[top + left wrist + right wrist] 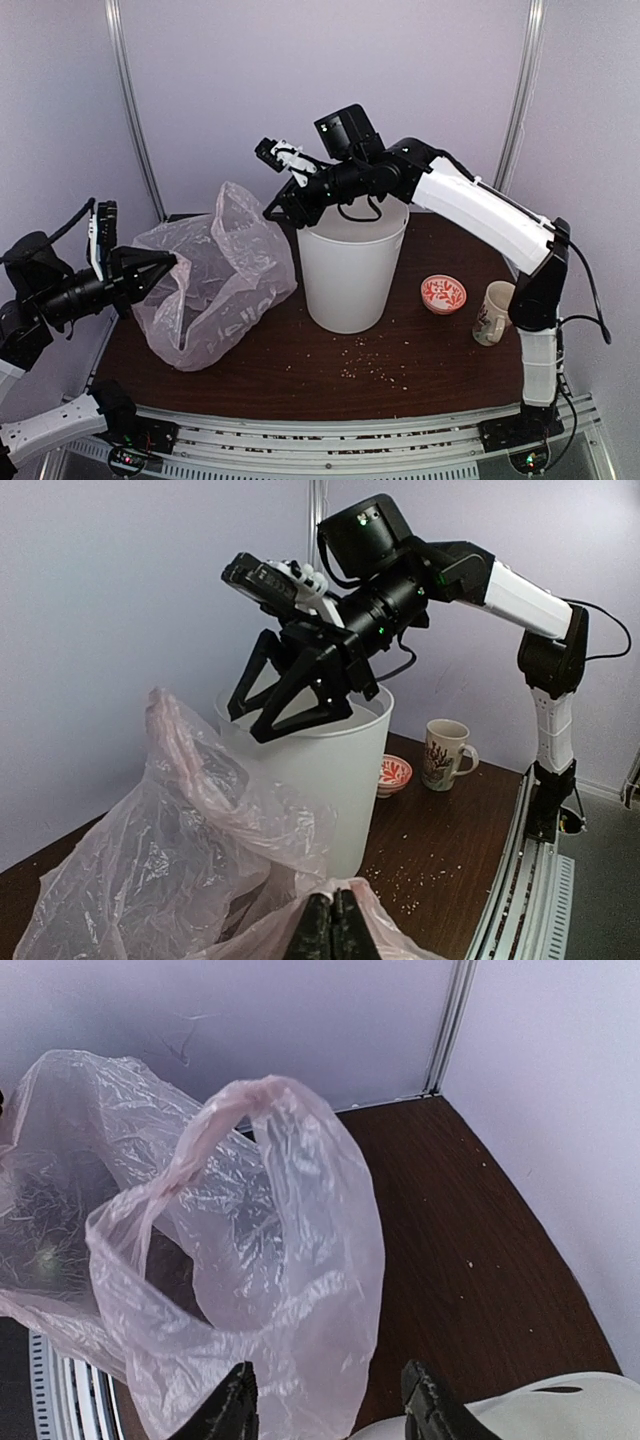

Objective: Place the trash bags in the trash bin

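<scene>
Jaws of the left gripper are pressed together, pinching the film of the thin translucent pale-pink plastic bag at its left edge, while those of the right gripper are spread and hold nothing, hanging over the left side of the rim of the tall white round plastic bin. Outside the bin, the bag stands puffed up just to its left, its lower part resting on the dark brown wooden tabletop and one handle loop arching upward close under the right gripper. Pale crumbs are scattered on the tabletop in front of the bin. To the bin's right sit a small red-and-white patterned bowl and, beside it, a floral mug. Plain pale lilac walls with slim metal posts close in the space, and ribbed metal rails run along the near edge. White lettering on the bag shows only in part through the crinkles. From the left wrist the bag hides the bin's base; from the right wrist only a sliver of its rim with one oval cut-out shows at the lower right. The right arm covers part of the bin's mouth from above, so its inside cannot be made out fully.
</scene>
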You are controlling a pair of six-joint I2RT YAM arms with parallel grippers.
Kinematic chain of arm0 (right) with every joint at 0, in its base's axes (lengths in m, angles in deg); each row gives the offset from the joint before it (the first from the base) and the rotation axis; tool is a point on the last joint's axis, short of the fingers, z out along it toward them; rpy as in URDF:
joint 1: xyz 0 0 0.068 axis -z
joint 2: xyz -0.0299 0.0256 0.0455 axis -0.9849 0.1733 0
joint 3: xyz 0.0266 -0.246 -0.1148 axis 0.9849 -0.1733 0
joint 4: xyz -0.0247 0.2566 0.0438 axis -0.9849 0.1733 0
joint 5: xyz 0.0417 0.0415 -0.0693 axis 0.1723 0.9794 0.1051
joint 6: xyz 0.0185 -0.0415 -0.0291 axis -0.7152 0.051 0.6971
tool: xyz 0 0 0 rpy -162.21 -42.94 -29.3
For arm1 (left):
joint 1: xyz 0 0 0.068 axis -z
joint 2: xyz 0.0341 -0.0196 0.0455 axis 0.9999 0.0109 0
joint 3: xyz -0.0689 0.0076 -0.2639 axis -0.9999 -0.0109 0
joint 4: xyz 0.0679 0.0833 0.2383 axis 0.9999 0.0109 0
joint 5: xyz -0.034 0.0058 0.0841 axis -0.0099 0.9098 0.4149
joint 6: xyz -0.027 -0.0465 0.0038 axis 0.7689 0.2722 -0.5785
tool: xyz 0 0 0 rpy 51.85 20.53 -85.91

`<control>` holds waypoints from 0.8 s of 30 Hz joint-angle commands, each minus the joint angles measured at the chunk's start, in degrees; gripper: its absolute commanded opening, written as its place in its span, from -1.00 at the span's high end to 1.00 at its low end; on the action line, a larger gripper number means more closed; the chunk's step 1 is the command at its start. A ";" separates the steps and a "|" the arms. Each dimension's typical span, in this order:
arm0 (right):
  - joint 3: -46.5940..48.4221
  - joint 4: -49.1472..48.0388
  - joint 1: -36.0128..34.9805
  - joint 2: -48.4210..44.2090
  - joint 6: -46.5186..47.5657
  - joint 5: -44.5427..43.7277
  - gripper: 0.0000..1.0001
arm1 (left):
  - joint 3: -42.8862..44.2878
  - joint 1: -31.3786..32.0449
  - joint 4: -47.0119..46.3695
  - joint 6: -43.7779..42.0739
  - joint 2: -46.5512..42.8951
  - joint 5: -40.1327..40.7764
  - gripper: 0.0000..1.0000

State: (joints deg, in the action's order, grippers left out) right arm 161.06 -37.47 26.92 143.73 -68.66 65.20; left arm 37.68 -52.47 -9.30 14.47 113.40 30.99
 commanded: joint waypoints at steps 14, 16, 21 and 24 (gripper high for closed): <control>1.40 -1.42 -7.05 2.98 -5.08 5.99 -0.13 | -2.89 -0.27 -2.29 3.79 -3.17 2.97 1.00; 0.08 -1.75 -7.27 2.10 -4.96 2.86 -0.13 | -2.98 -0.31 -2.51 3.91 -3.59 4.06 1.00; -6.00 -3.30 -8.00 -1.05 -3.62 -5.69 -0.11 | -3.62 -0.26 -3.24 4.34 -5.76 7.55 1.00; -9.88 -4.24 -8.01 -2.89 -3.08 -9.34 -0.11 | -4.28 -0.26 -3.83 4.97 -6.79 9.24 1.00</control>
State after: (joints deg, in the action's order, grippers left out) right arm 154.99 -39.48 19.27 145.31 -72.64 63.43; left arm 34.52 -52.47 -9.38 18.12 108.02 36.71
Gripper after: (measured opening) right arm 0.558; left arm 0.002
